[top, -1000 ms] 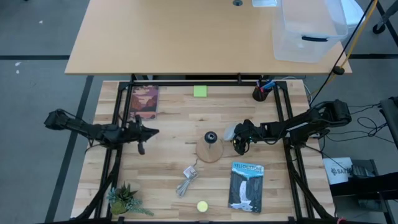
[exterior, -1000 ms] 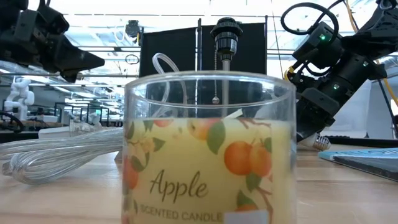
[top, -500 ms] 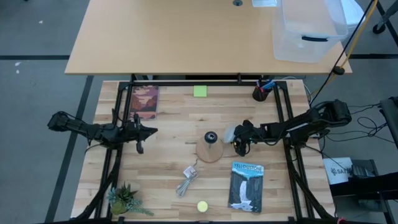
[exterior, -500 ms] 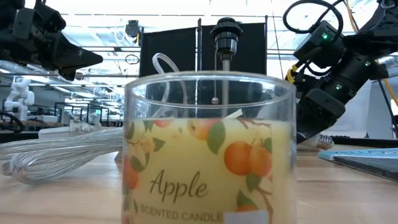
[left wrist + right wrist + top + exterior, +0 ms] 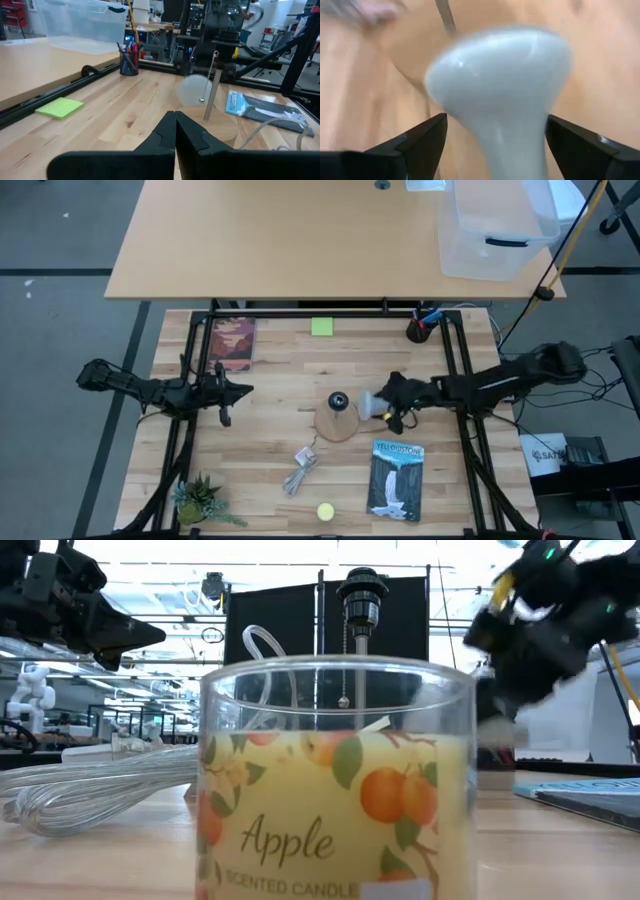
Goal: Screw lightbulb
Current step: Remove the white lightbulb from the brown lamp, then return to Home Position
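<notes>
Your right gripper [image 5: 392,402] opens around the lightbulb's neck, globe pointing at the socket [image 5: 340,400] just beside it. Bulb's axis lies roughly level; socket opens upward. Left gripper [image 5: 228,391] is closed, well apart.

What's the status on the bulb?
Right end effector opening around small white frosted lightbulb, beside round wooden base's black socket. Left end effector shut, waiting left.

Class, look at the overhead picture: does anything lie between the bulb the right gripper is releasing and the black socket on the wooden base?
Nothing visible does. The right gripper is releasing the lightbulb just beside the socket; only bare wood shows between.
</notes>
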